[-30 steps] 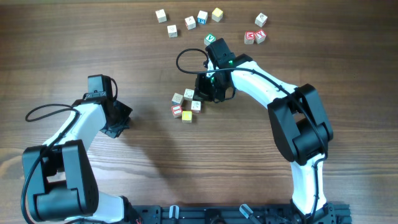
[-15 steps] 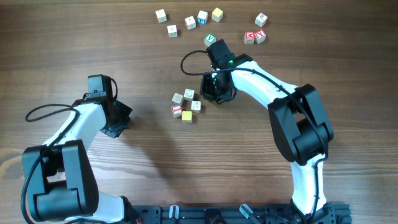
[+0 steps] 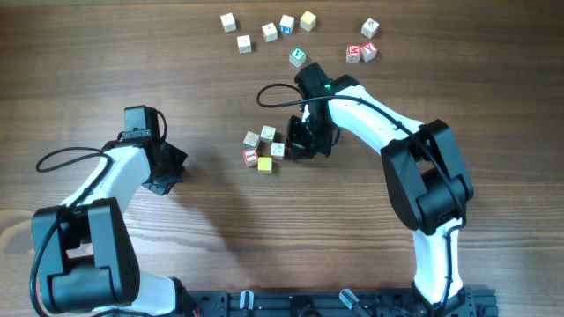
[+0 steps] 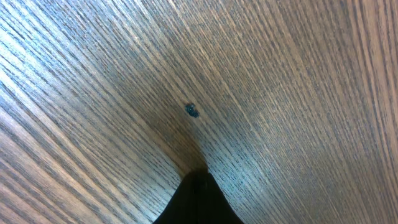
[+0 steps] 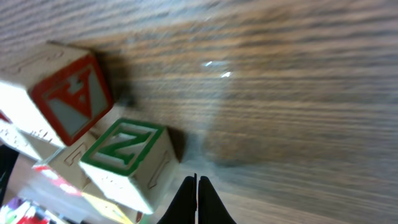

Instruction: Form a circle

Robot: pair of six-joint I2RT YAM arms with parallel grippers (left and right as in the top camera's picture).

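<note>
The right gripper (image 3: 302, 143) has its jaws pressed together on nothing, tips just right of the circle (image 3: 252, 140), 5 small wooden cubes on the grained wood table (image 3: 220, 229). Only the right wrist view reads faces: a green Z cube (image 5: 134, 158) nearest, a red-lettered cube (image 5: 68, 102) beside it. The left gripper (image 3: 166, 172), likewise closed and empty, sits well apart. 9 loose cubes (image 3: 269, 33) lie scattered beyond.

Wooden table (image 3: 229, 238), mid-brown, with fine dark grain running left to right in the overhead view. Fills that view from edge to edge. Lit evenly from above, with soft shadows. Shows a pale sheen across the grain in the left wrist view, plus one small dark speck (image 4: 191, 111) on the surface.
</note>
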